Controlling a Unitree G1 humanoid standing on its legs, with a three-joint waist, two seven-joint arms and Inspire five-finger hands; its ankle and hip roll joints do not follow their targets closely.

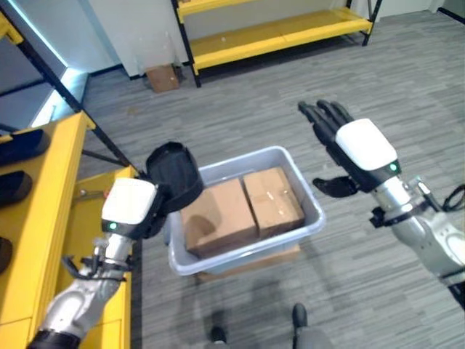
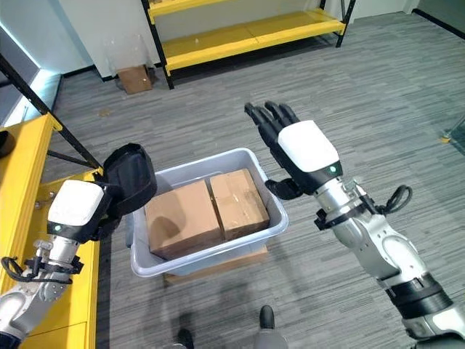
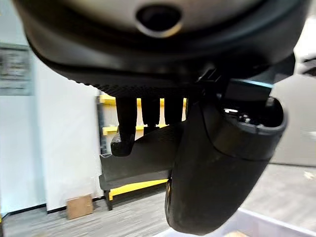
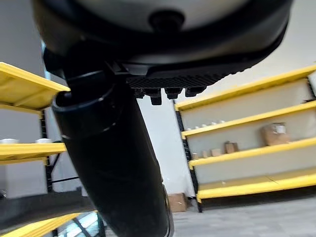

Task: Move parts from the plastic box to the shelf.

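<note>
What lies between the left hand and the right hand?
In the left eye view, the plastic box lies between the left hand and the right hand, with two cardboard boxes inside.

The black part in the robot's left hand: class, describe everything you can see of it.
The black part is a dark, matt, plastic-looking piece with a rounded, shell-like body and a raised rim along its upper edge. The left hand holds it, fingers curled over it. It is lifted above the left corner of the grey plastic box, beside the yellow shelf, touching nothing else. Its underside is hidden.
</note>
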